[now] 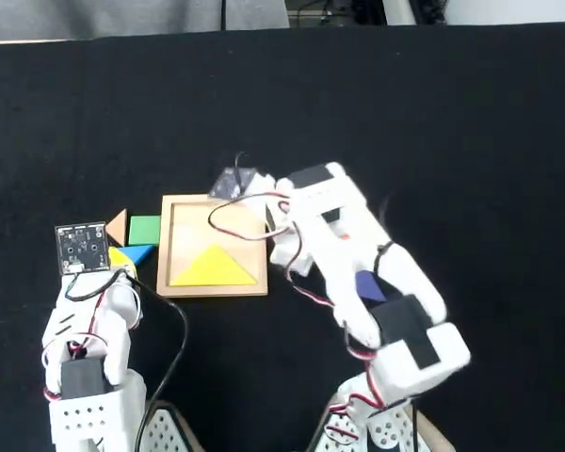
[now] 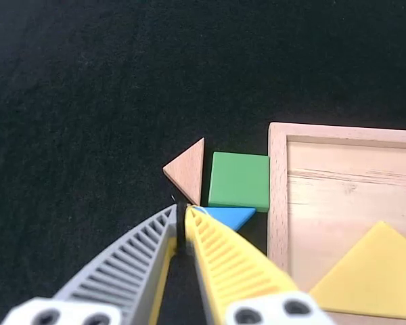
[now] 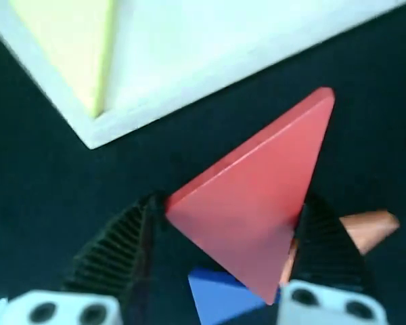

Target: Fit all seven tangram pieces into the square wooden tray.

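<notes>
Just beside the wooden tray [image 3: 210,81], the right gripper [image 3: 231,203] is clamped on the red triangle [image 3: 257,183], while the left gripper [image 2: 181,211], closed, sits at the blue piece [image 2: 229,217] near the green square [image 2: 239,179].

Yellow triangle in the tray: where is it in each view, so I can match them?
High view: yellow triangle lies in the wooden tray, along its lower wall.
Left wrist view: yellow triangle inside the tray, across its wall from the green square.
Right wrist view: yellow triangle in a tray corner, near the red triangle outside.
Shared landmark: the tray's wall.
</notes>
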Robot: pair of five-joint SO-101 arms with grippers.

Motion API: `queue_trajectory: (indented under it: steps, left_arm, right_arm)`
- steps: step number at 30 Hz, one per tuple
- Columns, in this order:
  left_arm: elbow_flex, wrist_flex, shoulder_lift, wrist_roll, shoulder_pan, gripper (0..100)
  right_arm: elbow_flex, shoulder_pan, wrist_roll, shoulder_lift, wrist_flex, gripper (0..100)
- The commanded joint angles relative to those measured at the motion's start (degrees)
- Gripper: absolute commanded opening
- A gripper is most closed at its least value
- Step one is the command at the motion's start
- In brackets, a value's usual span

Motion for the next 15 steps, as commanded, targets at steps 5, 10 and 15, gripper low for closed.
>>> queue_trajectory:
  steps: [5,10,15]
  left_arm:
    - [-1.6,-0.9,-0.5,2.0,-10.8,3]
    - [-2.4,-0.4,-0.5,4.2,-16.6,3]
    - [-5.2,12.0,-0.5,-5.6,-25.0,3]
  right_arm:
    - [-8.3,-4.0,16.4,-5.5,9.5,23.7]
    - [-10.4,-10.1,20.1,-5.9,10.2,23.7]
    - [-14.6,-13.8,21.2,-5.5,10.2,23.7]
